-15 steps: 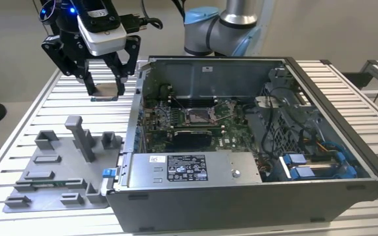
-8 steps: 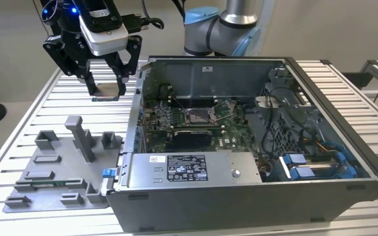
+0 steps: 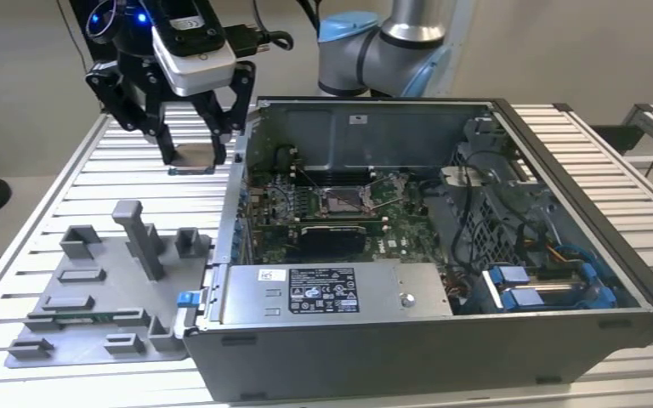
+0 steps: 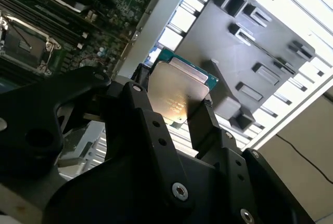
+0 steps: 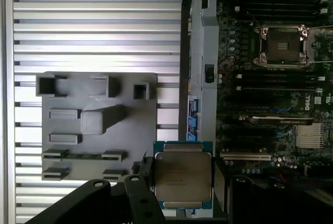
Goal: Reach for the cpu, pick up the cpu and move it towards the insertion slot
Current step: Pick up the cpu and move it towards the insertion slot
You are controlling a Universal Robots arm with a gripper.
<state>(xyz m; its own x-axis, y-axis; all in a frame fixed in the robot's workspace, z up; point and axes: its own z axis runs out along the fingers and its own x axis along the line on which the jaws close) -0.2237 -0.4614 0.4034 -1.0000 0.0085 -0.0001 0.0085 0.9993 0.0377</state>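
The cpu (image 5: 182, 180) is a flat square chip with a silvery top and green edge, held in the air between my gripper's black fingers (image 5: 219, 182). In the exterior view my gripper (image 3: 196, 157) hangs over the slatted table just outside the computer case's wall, at the exterior view's left, shut on the cpu (image 3: 194, 155). The second wrist view shows the cpu (image 4: 177, 94) clamped from two sides. The insertion slot (image 3: 346, 199), a square socket with a silvery frame and dark centre, sits on the green motherboard inside the case. It also appears in both wrist views (image 5: 284, 44) (image 4: 23, 44).
A grey fixture plate (image 3: 94, 297) with upright blocks lies on the slatted table (image 3: 31, 255) beside the case. The open computer case (image 3: 440, 255) has raised metal walls, a power supply (image 3: 326, 293) at the front and cables at the exterior view's right.
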